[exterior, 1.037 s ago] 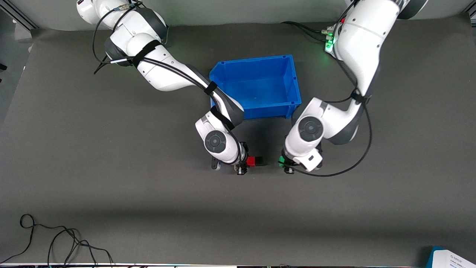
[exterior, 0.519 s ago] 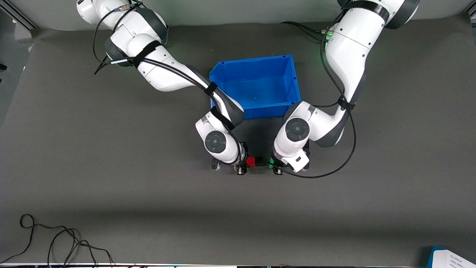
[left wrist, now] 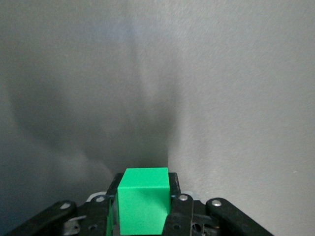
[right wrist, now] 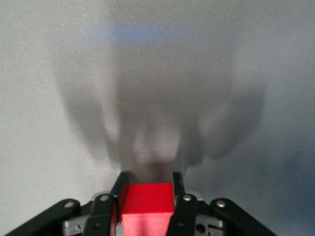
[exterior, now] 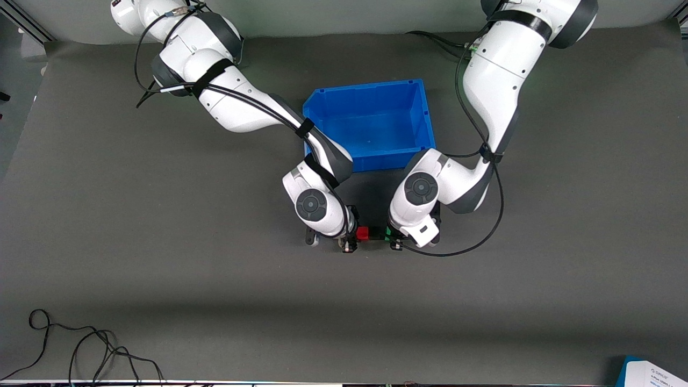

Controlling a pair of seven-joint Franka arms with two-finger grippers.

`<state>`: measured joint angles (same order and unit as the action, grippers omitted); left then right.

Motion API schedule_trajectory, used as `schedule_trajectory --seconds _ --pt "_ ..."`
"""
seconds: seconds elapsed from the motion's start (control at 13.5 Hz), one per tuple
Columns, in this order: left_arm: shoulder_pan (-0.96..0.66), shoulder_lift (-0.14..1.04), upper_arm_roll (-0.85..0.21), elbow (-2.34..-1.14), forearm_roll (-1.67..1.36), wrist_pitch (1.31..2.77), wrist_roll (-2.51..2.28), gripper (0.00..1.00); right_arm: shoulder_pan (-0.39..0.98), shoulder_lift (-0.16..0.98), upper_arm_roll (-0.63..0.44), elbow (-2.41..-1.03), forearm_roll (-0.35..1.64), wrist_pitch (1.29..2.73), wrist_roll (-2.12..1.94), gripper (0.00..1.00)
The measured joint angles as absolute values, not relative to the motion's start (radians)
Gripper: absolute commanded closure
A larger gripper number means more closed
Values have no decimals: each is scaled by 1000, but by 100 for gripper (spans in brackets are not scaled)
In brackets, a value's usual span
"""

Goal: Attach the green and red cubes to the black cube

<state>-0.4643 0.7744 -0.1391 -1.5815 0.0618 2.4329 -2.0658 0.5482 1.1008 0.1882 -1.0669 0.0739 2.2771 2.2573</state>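
My 2 arms meet over the grey mat (exterior: 161, 269), above the patch that lies at 6 o'clock from the blue bin (exterior: 365, 88), taking the front view as the dial with 12 at my bases.

My right gripper (exterior: 352, 240) is clamped on the red cube (exterior: 363, 233). In the right wrist view my 2 fingers (right wrist: 178, 191) press its 2 side faces, and its top face shows between them.

My left gripper (exterior: 394, 240) is clamped on the green cube (exterior: 388, 233) in the same way. In the left wrist view my fingers (left wrist: 175, 206) hug its sides, and the cube sticks out a little past the tips.

The black cube (exterior: 375, 233) sits between the 2 coloured ones: red at its 9 o'clock, green at its 3 o'clock, all 3 in 1 row. It is dark against the shadowed mat, so I think both neighbours touch it, but I cannot tell whether either joint is fully seated.

The bin stands open side up at 12 o'clock from the row. A loose black cable (exterior: 80, 349) lies on the mat toward 8 o'clock, near the front edge at my right arm's end. A white sheet (exterior: 658, 373) pokes in at 4 o'clock, at my left arm's end.
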Motion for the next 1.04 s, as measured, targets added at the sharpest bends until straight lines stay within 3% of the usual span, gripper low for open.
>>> schedule_trajectory --seconds 0.07,0.15,0.22,0.3,0.37,0.74,1.04 --pt "-470 778 -139 -1581 62 2433 -2066 100 548 1101 188 -1065 74 2277 2258 10" --pt "-475 781 -139 -1580 62 2433 -2067 100 548 1101 188 -1063 74 2277 2258 0" --pt "-477 785 -139 -1576 62 2433 -2067 98 548 1101 188 -1062 74 2277 2258 0" --pt "-478 787 -138 -1573 63 2433 -2067 15 548 1102 188 -1061 74 2277 2258 0" --pt "-478 788 -137 -1573 65 2433 -2067 0 548 1102 188 -1060 74 2277 2258 0" --pt "-476 787 -120 -1539 93 2419 -2067 0 546 1101 186 -1045 72 2256 2233 0" --pt "-447 779 -96 -1398 101 2245 -2064 0 546 1037 177 -1008 66 2049 2092 0"
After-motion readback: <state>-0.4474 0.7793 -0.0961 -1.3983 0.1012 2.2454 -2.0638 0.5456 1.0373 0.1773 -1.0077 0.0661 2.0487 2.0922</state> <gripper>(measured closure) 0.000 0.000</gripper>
